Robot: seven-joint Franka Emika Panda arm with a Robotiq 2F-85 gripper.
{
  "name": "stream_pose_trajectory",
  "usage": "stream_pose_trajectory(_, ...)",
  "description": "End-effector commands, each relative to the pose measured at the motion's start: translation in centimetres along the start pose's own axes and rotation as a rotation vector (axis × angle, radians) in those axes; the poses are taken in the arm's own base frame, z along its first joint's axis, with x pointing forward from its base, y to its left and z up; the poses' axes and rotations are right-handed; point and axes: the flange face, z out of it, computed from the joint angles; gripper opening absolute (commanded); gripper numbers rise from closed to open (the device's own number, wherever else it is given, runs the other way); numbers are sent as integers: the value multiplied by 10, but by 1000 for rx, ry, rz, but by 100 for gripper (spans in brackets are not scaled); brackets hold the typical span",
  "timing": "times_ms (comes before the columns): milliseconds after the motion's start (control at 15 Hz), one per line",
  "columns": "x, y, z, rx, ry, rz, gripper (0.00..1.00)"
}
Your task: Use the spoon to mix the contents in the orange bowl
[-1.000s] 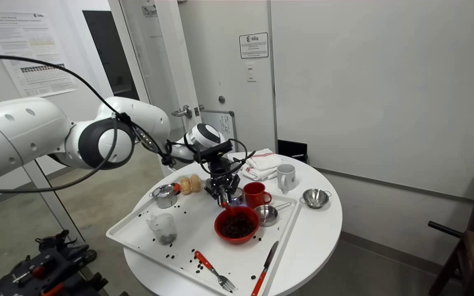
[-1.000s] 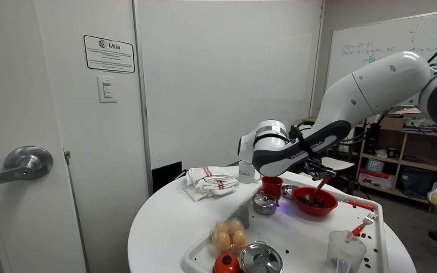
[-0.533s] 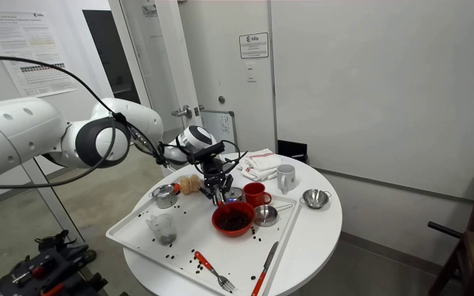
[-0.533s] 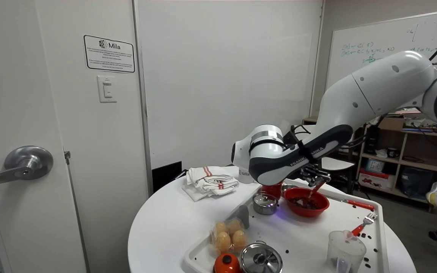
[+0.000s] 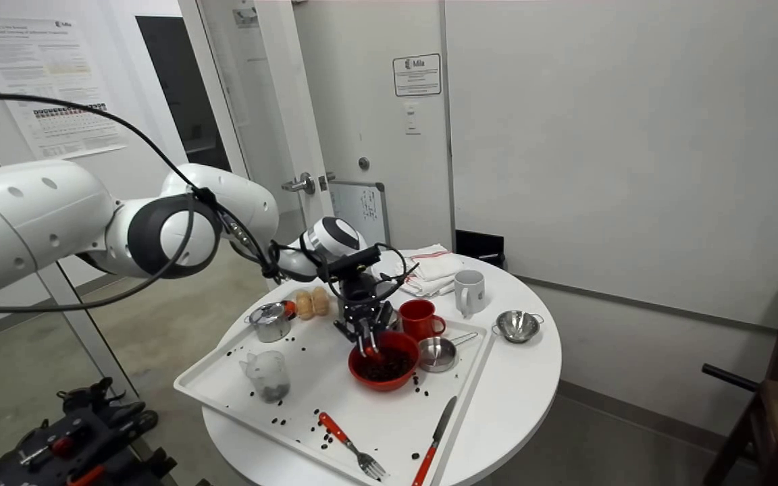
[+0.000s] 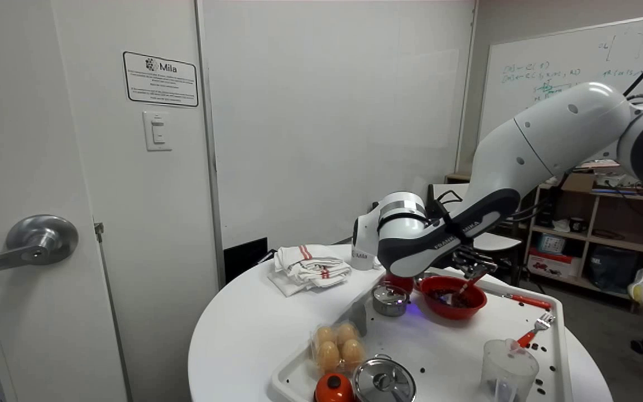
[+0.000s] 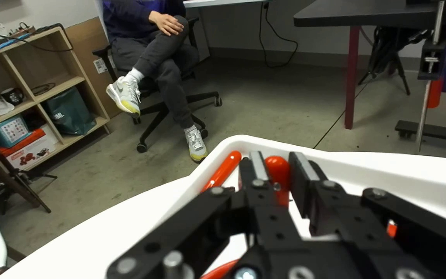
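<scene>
Spreading beneath the dishes, the round white surface (image 5: 517, 378) bears a white tray (image 5: 321, 378), a corner of which, in the wrist view, juts past the surface's edge. On the tray stands the orange bowl (image 6: 455, 312): a broad stretch of tray runs from it to the clear jug (image 5: 271, 379), while the metal pan (image 5: 437, 356) and red cup (image 5: 418, 322) sit close beside it. Over the bowl's rim, the pincer (image 7: 279, 168) is closed about the handle of the spoon (image 6: 466, 285), which in an exterior view slants down along its long axis, its pale end inside the bowl. In an exterior view the pincer masks all but a scrap of it above the dark beans (image 5: 389, 370). Only the wrist view shows the handle's rounded end, within the grip, aimed toward the tray corner by the knife (image 7: 223, 170).
</scene>
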Motion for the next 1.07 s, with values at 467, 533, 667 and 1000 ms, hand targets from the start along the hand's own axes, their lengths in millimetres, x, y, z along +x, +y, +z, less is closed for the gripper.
stream_pose_trajectory(467,0,50,70,139,-67,81,8)
stream_pose_trajectory(533,-1,54,74,151,-71,94,8)
stream_pose_trajectory(667,-2,60,83,172,-77,116,9)
stream_pose_trajectory(1000,0,60,93,202,-81,134,8)
